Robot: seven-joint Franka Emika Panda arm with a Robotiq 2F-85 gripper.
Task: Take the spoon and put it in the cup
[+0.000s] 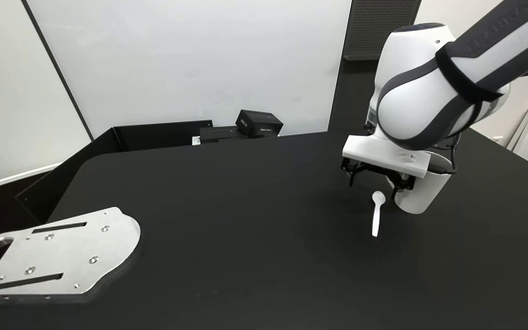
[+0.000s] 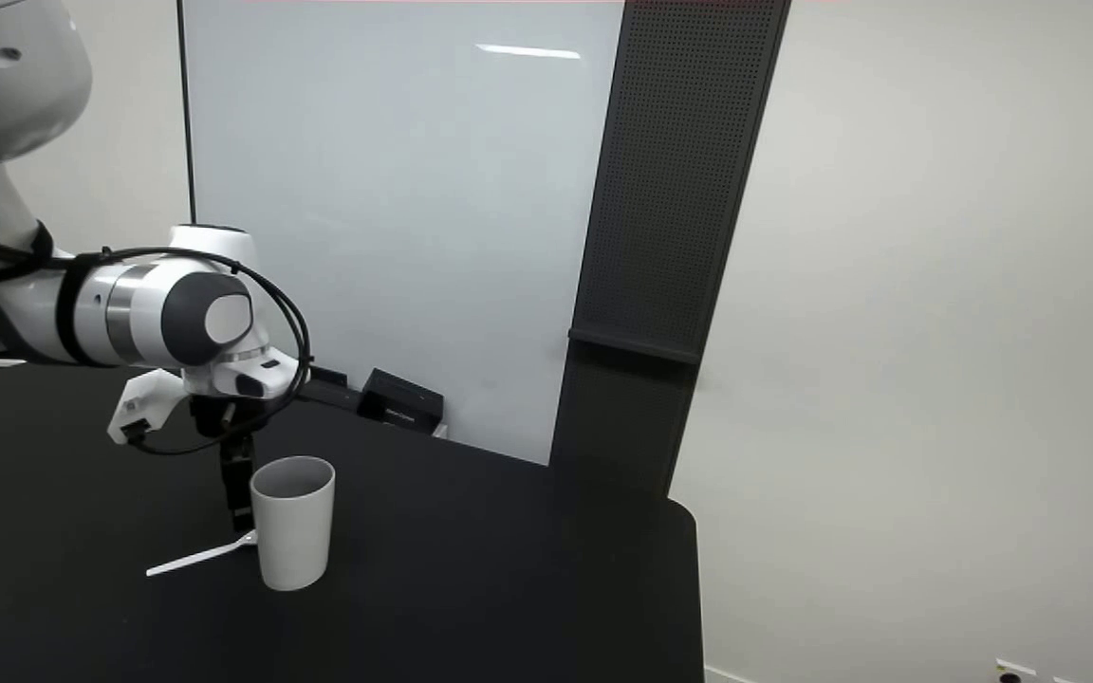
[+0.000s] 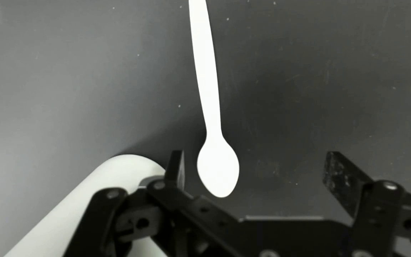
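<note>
The white spoon [image 1: 376,213] lies flat on the black table, its bowl end near the cup. The white cup [image 1: 422,197] stands upright close beside it; its handle is not clearly visible. In an exterior view the cup [image 2: 293,531] covers part of the spoon's bowl end [image 2: 200,560]. My gripper [image 1: 372,189] points down above the bowl end, open and empty; it also shows behind the cup [image 2: 241,520]. In the wrist view the spoon's bowl lies between the open fingers [image 3: 255,160], closer to the left finger. The spoon [image 3: 210,96] runs upward; the cup [image 3: 62,221] is partly behind the left finger.
A flat silver metal plate [image 1: 71,252] with slots lies at the table's [image 1: 245,229] far left in an exterior view. Black boxes [image 1: 259,123] stand at the back edge by the whiteboard. The cup stands right beside the left finger.
</note>
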